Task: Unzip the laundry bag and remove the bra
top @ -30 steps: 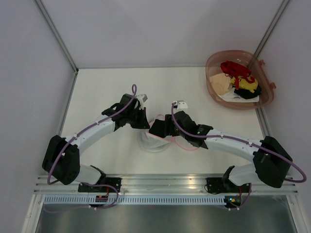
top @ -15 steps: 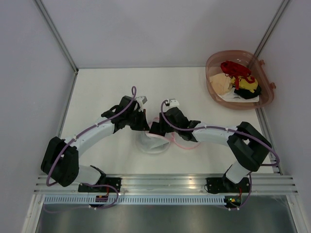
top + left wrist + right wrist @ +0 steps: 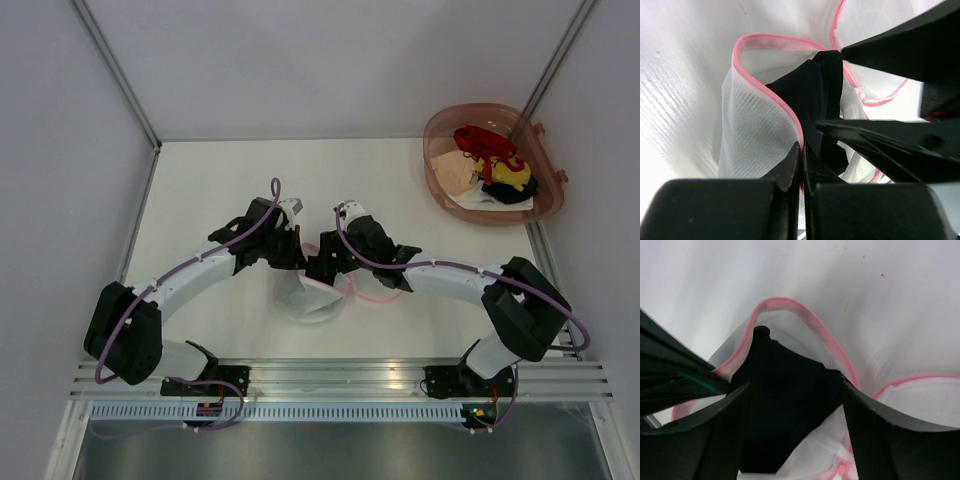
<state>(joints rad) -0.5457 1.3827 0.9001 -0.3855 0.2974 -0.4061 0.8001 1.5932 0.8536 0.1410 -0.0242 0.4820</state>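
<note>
Mid-frame, the left fingers (image 3: 790, 172) pinch the laundry bag (image 3: 305, 300) by its rim. The right fingers (image 3: 875, 440) stand wide astride the black bra (image 3: 785, 385), seemingly inside the bag. Closing now may snag mesh too, dragging the bag.

laundry bag (image 3: 747, 145): white translucent mesh cloth, fine weave, pink fabric rim | bra (image 3: 785, 390): black matt cloth, smooth | table (image 3: 210, 180): white, smooth, matt | basket (image 3: 430, 170): pinkish-brown translucent plastic, glossy

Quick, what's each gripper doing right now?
Left gripper: shut on the bag at its pink rim.
Right gripper: open, fingers on either side of the bra in the bag.
</note>
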